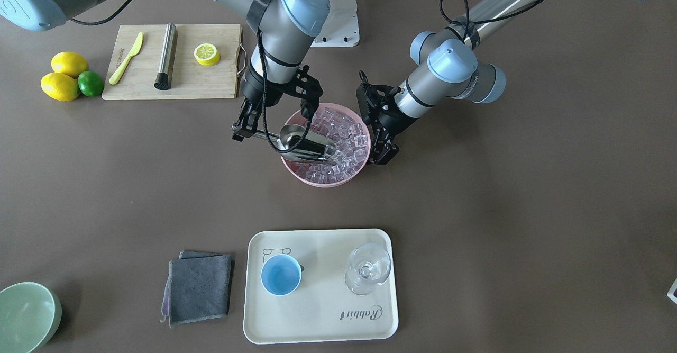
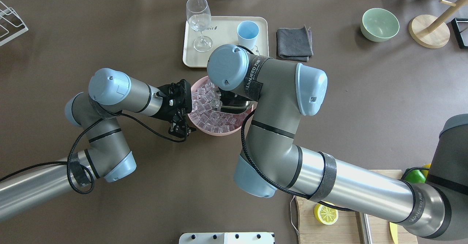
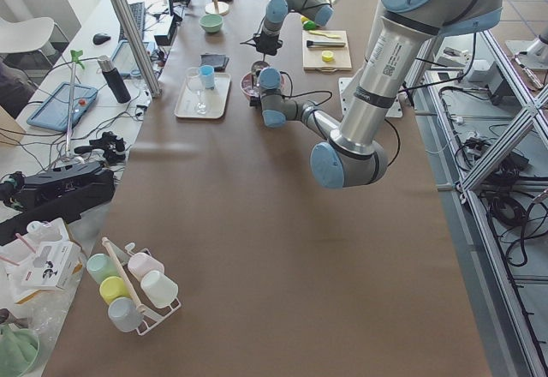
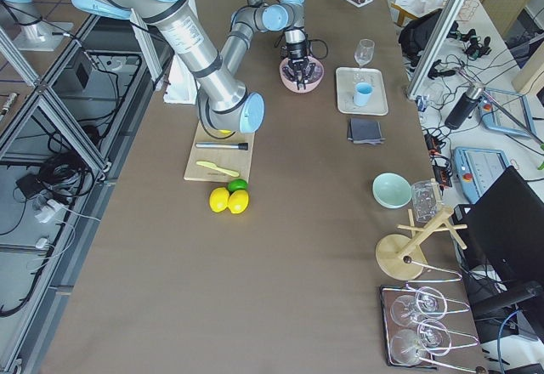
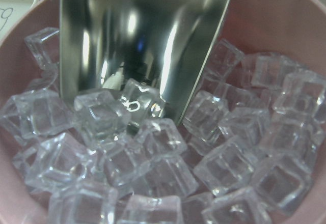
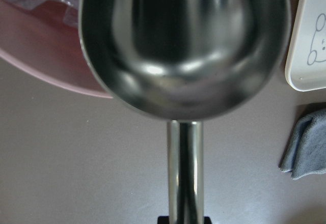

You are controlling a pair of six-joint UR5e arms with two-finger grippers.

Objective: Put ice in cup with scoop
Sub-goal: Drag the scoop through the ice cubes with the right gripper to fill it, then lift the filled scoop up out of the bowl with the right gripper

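Observation:
The silver scoop (image 1: 305, 144) lies tilted in a pink bowl (image 1: 322, 181) full of clear ice cubes (image 1: 346, 130). My right gripper (image 1: 242, 128) is shut on the scoop's handle at the bowl's side. In the left wrist view the scoop's mouth (image 5: 137, 46) is pushed into the ice (image 5: 168, 178), with a cube or two at its lip. My left gripper (image 1: 380, 154) is open at the bowl's opposite rim; it also shows in the overhead view (image 2: 180, 128). The light-blue cup (image 1: 281, 274) stands empty on a cream tray (image 1: 317, 318), apart from both grippers.
A clear stemmed glass (image 1: 366, 268) stands on the tray beside the cup. A grey cloth (image 1: 200, 288) lies next to the tray, and a pale green bowl (image 1: 24, 316) beyond it. A cutting board (image 1: 211, 83) with rod, knife and lemon half is near the robot.

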